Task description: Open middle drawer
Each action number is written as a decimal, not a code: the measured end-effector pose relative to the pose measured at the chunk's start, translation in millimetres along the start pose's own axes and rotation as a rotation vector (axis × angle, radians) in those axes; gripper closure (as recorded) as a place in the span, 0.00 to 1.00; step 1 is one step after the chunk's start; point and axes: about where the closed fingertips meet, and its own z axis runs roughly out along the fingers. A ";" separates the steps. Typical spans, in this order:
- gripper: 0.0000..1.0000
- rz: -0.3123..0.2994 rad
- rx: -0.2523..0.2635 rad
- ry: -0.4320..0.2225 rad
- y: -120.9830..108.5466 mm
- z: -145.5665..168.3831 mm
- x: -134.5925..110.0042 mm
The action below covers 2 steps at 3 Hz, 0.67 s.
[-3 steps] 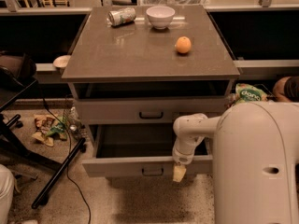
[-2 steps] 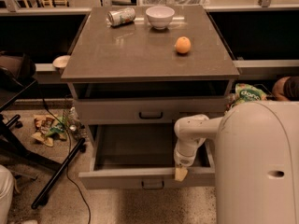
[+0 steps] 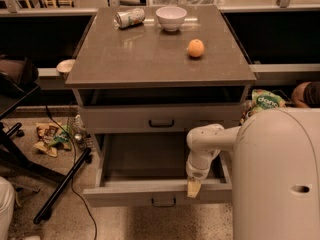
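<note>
The middle drawer (image 3: 150, 191) of the grey cabinet is pulled far out toward me. Its inside looks empty, and its small black handle (image 3: 163, 202) is on the flat front. My gripper (image 3: 193, 187) hangs from the white arm (image 3: 205, 144) at the drawer's front panel, right of the handle, with its yellowish tip over the front's top edge. The taller-fronted drawer (image 3: 161, 118) above is closed. The lowest drawer is hidden under the open one.
On the cabinet top (image 3: 150, 59) are a tipped can (image 3: 130, 17), a white bowl (image 3: 171, 18) and an orange (image 3: 195, 48). My white body (image 3: 280, 179) fills the lower right. A black stand leg (image 3: 60, 186) and a cable cross the floor at left, by some litter (image 3: 50, 136).
The middle drawer has slid further out toward me, and my gripper has stayed about in place.
</note>
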 end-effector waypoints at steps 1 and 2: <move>0.63 0.000 0.000 0.000 0.0 0.0 0.0; 0.39 0.000 0.000 0.000 0.0 0.0 0.0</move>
